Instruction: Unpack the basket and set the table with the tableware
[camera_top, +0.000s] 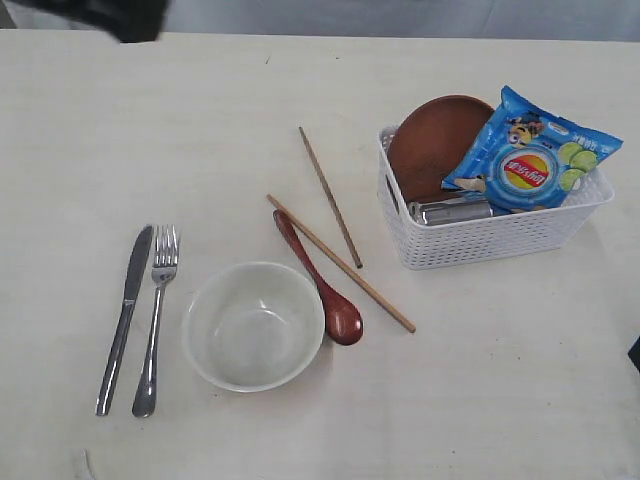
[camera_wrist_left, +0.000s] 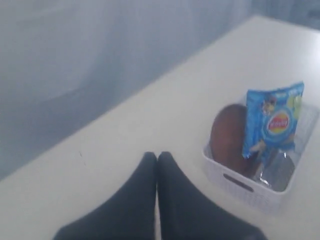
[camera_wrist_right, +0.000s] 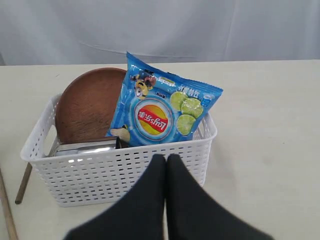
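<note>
The basket (camera_top: 480, 240) stands in the right half of the counter (camera_top: 500, 400), toward the far edge. It holds the plate (camera_top: 435, 140) leaning on edge, the cup (camera_top: 450, 211) low beside it, and a bag (camera_top: 530, 155).

Toward the near edge lie, from the left: knife (camera_top: 122, 320), fork (camera_top: 155, 330), bowl (camera_top: 255, 325), spoon (camera_top: 320, 285). Two chopsticks (camera_top: 330, 195) lie between spoon and basket.

Left pincer (camera_wrist_left: 157, 156): fingers pressed together, empty, well apart from the basket. Right pincer (camera_wrist_right: 166, 157): fingers pressed together, empty, facing the basket's long wall.
</note>
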